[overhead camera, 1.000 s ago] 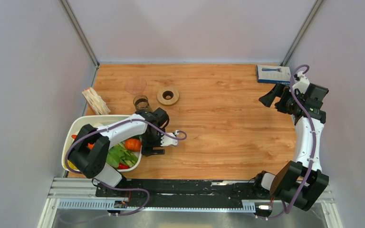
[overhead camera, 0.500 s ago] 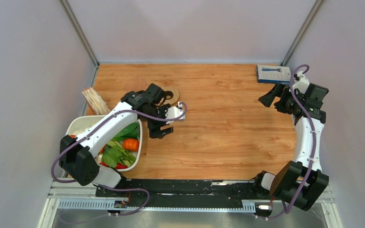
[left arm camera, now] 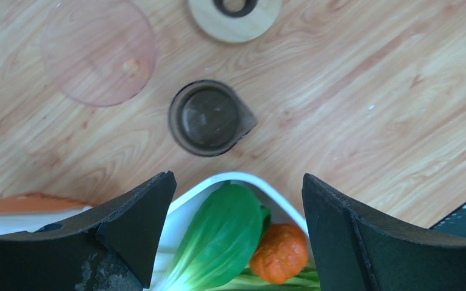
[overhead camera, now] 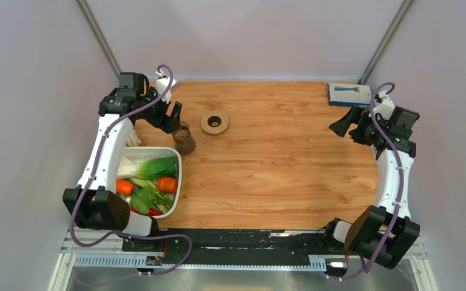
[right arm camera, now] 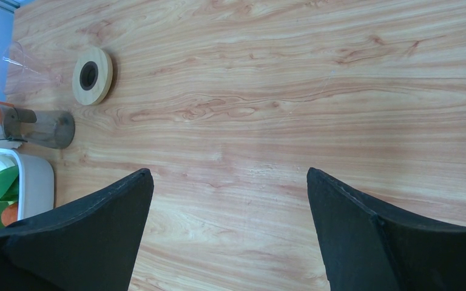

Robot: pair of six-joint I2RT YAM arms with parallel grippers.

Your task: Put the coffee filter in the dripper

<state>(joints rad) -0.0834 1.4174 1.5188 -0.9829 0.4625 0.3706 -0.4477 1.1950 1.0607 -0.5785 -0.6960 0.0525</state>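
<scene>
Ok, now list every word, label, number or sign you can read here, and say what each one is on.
No text can be read in any view.
Blue box, far right corner of the table: pale print on its top, too small to read.
Brown-tinted cup: no marking visible.
White tub of vegetables: no marking visible.

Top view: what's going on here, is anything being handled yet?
Nothing is held yet. The left end effector hangs open at the far left of the table, near the brown glass cup and the vegetable bowl. The clear dripper cone sits empty, apart from the tan ring. The right end effector is open too, off at the right side.
</scene>
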